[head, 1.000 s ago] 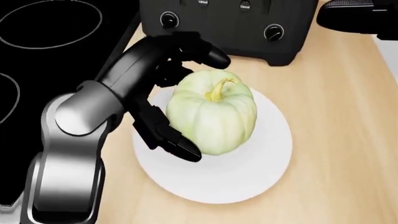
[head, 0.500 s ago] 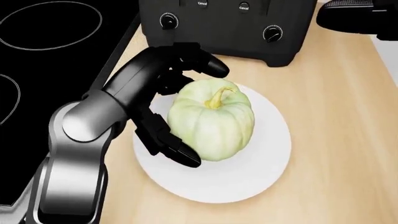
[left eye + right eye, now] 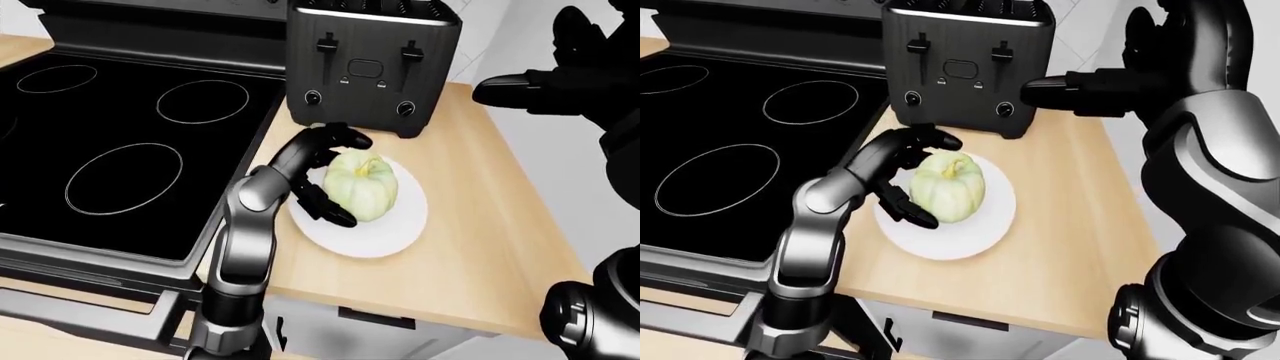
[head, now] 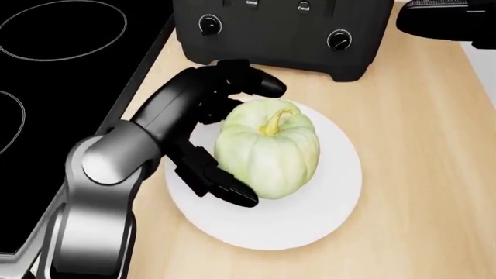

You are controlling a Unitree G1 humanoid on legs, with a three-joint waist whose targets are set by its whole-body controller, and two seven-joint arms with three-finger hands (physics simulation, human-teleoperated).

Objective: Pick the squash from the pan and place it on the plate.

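The squash was hemmed by the left hand on its left and the toaster above; bare bench was left open rightward.

**Camera placement**

The left hand and the plate beside it are seen steeply from above and close up in the head view. In both eye views the same hand is seen from farther off, with the toaster beyond it shared.
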